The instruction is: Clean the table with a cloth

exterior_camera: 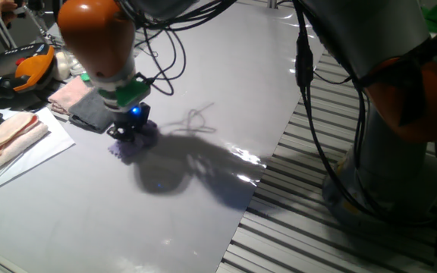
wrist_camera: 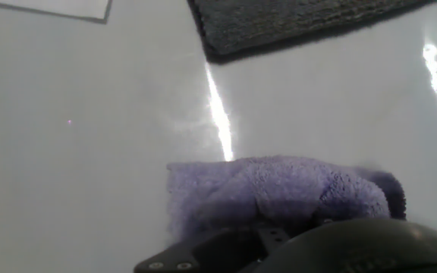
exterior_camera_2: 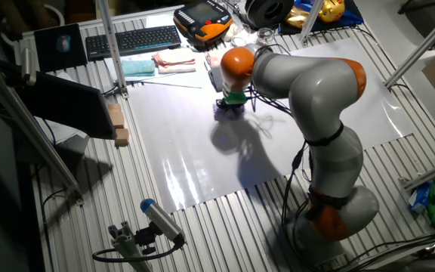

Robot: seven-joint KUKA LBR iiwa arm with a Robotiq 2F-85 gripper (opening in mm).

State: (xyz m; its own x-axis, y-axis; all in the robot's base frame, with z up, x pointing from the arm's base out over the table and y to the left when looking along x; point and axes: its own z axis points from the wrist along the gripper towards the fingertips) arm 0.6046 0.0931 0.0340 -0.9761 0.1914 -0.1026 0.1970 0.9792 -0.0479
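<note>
The lavender cloth (exterior_camera: pixel 123 150) lies bunched on the glossy pale table (exterior_camera: pixel 89 216), left of its middle. My gripper (exterior_camera: pixel 133 134) points straight down onto it and is shut on the cloth, holding it against the tabletop. In the hand view the fuzzy cloth (wrist_camera: pixel 279 189) fills the lower middle, and the dark gripper body hides its near edge. In the other fixed view the gripper (exterior_camera_2: pixel 231 106) and a sliver of the cloth (exterior_camera_2: pixel 222 112) sit near the far edge of the table (exterior_camera_2: pixel 195 162).
A dark grey folded cloth (exterior_camera: pixel 93 112) lies just behind the gripper, also in the hand view (wrist_camera: pixel 294 23). Pale pink cloths (exterior_camera: pixel 70 92) (exterior_camera: pixel 6 136) and a paper sheet (exterior_camera: pixel 48 148) lie at the left. An orange pendant (exterior_camera: pixel 33 70) lies behind them. Metal grating (exterior_camera: pixel 294 220) borders the table on the right.
</note>
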